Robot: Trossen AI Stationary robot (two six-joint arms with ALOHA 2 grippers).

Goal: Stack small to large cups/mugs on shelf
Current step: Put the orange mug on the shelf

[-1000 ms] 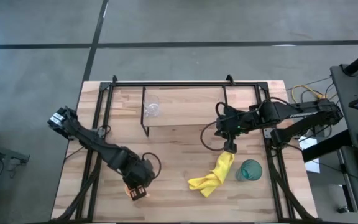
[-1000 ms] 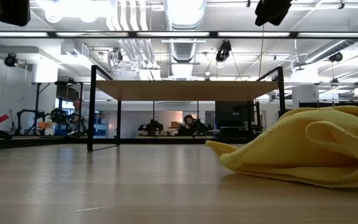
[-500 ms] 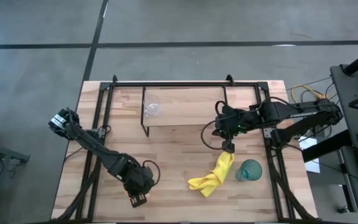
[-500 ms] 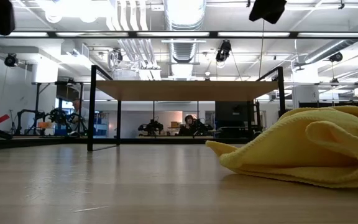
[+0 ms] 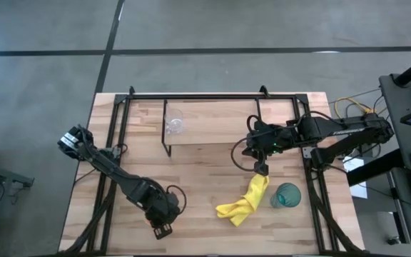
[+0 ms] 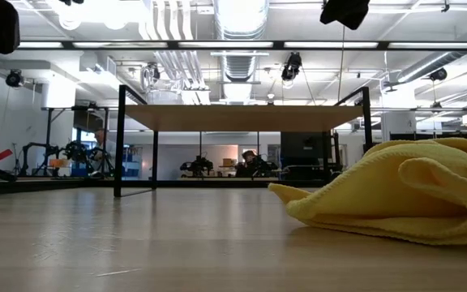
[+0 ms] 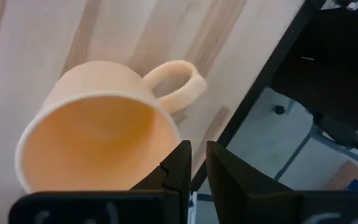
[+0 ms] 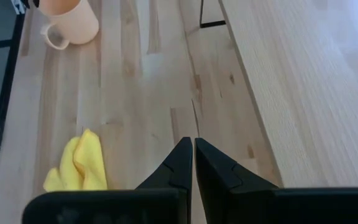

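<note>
- Beyond the wooden tabletop (image 5: 205,160), the low view looks into a large workshop with ceiling ducts and equipment at the back.
- Shelf (image 5: 212,120): a light-wood board on a black rod frame at the table's far middle; in the low view it stands as a raised board (image 6: 242,117) on thin legs.
- Small clear glass cup (image 5: 173,121) sits on the shelf's left end.
- Orange mug (image 7: 107,134) is at the table's near-left edge, its mouth facing the left wrist camera, handle out to the side, close to the black table-frame bar; the right wrist view shows it far off (image 8: 72,22).
- Left gripper (image 5: 161,227) hangs over that mug, hiding it from above. Its fingers (image 7: 179,165) look nearly together right at the mug's rim; whether they pinch the rim cannot be told.
- Yellow cloth (image 5: 245,201) lies crumpled on the near-middle of the table, between mug and tumbler, and fills the right side of the low view (image 6: 404,191).
- Teal tumbler (image 5: 287,195) stands just right of the cloth, near the right frame rail.
- Right gripper (image 5: 262,168) is just above the cloth's upper tip, near the shelf's right leg, fingers (image 8: 182,158) pressed together holding nothing.
</note>
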